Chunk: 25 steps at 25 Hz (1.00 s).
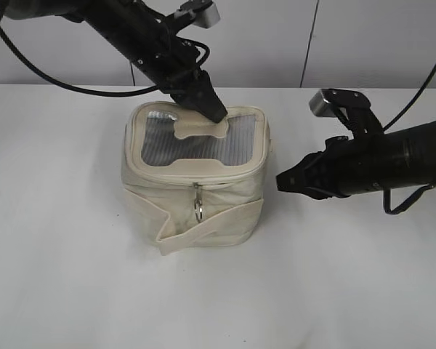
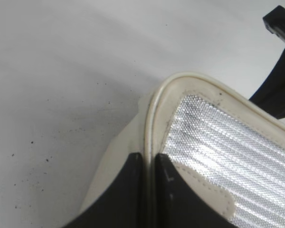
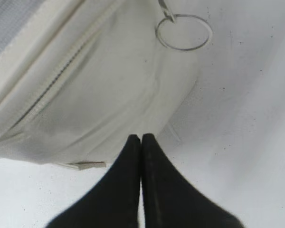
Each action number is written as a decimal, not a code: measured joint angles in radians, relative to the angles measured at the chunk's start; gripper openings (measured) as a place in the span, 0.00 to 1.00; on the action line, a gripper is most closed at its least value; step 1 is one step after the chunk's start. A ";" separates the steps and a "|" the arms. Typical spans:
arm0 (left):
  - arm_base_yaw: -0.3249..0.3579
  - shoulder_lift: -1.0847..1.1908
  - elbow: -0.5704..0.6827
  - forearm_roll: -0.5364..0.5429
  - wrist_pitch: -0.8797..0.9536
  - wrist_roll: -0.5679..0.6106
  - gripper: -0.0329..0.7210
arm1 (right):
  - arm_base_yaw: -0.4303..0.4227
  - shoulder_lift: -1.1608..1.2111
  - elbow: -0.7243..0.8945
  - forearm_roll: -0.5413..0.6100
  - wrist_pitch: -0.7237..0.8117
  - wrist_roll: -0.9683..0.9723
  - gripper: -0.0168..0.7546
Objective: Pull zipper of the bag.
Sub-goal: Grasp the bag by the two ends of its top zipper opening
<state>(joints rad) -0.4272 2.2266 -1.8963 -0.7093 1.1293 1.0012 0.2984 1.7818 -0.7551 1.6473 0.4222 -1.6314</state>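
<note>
The cream bag [image 1: 149,193] stands mid-table, with its grey mesh top [image 1: 185,150] facing up. The zipper track runs round the top rim, and a silver slider with a ring pull [image 1: 198,209] hangs at the front. My left gripper [image 1: 215,113] comes down on the far rim. In the left wrist view its fingers [image 2: 149,157] are shut on the rim piping [image 2: 154,107] beside the mesh [image 2: 237,147]. My right gripper [image 1: 280,182] is shut and empty, just right of the bag. In the right wrist view its tips [image 3: 141,137] point at the bag's side, below the zip track [image 3: 52,90] and ring pull [image 3: 184,32].
The bag's fabric strap [image 1: 214,227] wraps across its front and lower side. A white table [image 1: 73,291] lies all round, with a pale wall [image 1: 276,36] behind. The right arm's black body [image 2: 280,85] shows beyond the bag in the left wrist view.
</note>
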 joint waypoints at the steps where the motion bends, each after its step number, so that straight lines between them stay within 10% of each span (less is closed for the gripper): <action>1: 0.000 0.000 0.000 -0.001 0.000 -0.001 0.11 | 0.000 0.000 0.000 0.011 0.000 -0.011 0.04; 11: 0.000 0.000 0.000 -0.001 -0.001 -0.005 0.11 | -0.001 0.049 -0.082 0.158 -0.007 -0.267 0.64; 21: 0.000 0.000 0.000 0.001 -0.006 -0.008 0.11 | -0.005 0.208 -0.259 0.170 -0.015 -0.286 0.64; 25: 0.005 0.000 0.000 0.004 -0.013 -0.012 0.10 | -0.008 0.254 -0.323 0.135 0.020 -0.309 0.38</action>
<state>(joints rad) -0.4226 2.2266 -1.8963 -0.7051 1.1164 0.9893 0.2905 2.0359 -1.0783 1.7827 0.4423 -1.9400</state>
